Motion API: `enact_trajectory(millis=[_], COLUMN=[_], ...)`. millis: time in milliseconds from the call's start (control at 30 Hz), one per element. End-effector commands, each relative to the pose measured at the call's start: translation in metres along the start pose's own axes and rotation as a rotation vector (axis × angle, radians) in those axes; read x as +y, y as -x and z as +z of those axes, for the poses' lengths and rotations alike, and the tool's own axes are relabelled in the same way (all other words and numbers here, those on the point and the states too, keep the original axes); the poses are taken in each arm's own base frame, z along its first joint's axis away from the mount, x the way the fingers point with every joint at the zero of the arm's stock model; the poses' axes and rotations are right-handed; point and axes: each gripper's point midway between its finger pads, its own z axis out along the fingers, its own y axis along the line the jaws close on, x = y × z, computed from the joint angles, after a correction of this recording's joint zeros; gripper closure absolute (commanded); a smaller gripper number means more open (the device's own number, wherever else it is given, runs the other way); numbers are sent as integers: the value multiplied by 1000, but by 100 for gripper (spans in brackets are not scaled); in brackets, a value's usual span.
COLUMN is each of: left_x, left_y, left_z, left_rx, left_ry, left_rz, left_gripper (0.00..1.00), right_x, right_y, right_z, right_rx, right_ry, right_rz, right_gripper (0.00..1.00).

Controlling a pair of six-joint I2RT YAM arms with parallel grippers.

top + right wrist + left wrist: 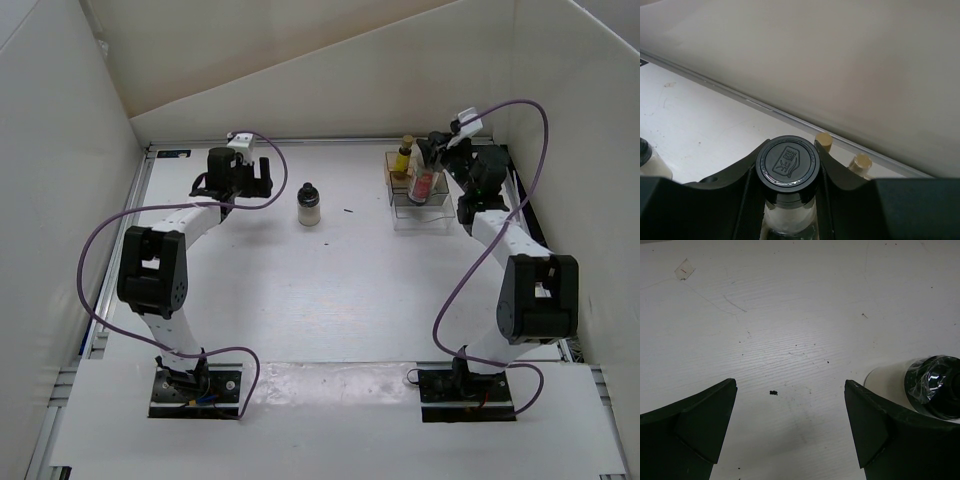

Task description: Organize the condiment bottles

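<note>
Looking down from above, we saw a white table with both arms reaching toward its far side. The right gripper was clenched on the round black cap of the tall clear bottle with red contents. This bottle stood upright at the clear rack in the far right corner, though we could not tell whether it rested on the rack's base. A small yellow-amber bottle stood at the rack's far left side. In the right wrist view, a left tan cap and a right tan cap showed just beyond the gripped cap. The left gripper was spread wide and held nothing. The squat black-capped jar stood alone on the table near it, outside the gap between its fingers.
</note>
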Motion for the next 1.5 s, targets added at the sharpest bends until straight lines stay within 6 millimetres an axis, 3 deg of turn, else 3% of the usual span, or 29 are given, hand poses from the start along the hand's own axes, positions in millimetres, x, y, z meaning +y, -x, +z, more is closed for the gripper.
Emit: enact_trajectory(millis=[0, 267, 700, 867, 900, 967, 1000, 1067, 1100, 1133, 1300, 1433, 1467], left_x=[-5, -6, -3, -3, -1, 0, 1, 4, 5, 6, 8, 10, 10], left_y=[22, 24, 18, 20, 18, 19, 17, 20, 22, 20, 19, 19, 17], left_z=[-3, 1, 9, 14, 16, 19, 20, 21, 21, 22, 24, 24, 25], left_rx=[-44, -45, -24, -21, -18, -15, -13, -19, -21, -17, -11, -11, -6], left_ry=[-5, -5, 4, 6, 11, 11, 12, 17, 18, 21, 23, 26, 24], left_rz=[18, 22, 29, 26, 30, 26, 22, 16, 15, 14, 13, 10, 11], left_gripper=[0, 0, 0, 0, 0, 0, 0, 0, 0, 0, 0, 0, 0], right_x=[-14, -24, -44, -52, -53, -58, -59, -62, -64, -65, -64, -57, -57], right_y=[93, 94, 94, 79, 85, 72, 78, 66, 71, 63, 58, 43, 47], right_z=[-15, -14, 23, 40, 43, 48, 51, 56, 58, 62, 65, 59, 56], right_rx=[-265, -272, -281, -261, -273, -262, -276, -258, -269, -257, -249, -230, -243], right_ry=[-65, -84, -89, -91, -90, -96, -93, -93, -94, -91, -85, -77, -79], right_rz=[-133, -131, -112, -100, -107, -96, -94, -81, -82, -77, -73, -68, -76], right_gripper=[100, 100, 100, 100, 100, 100, 100, 100, 100, 100, 100, 100, 100])
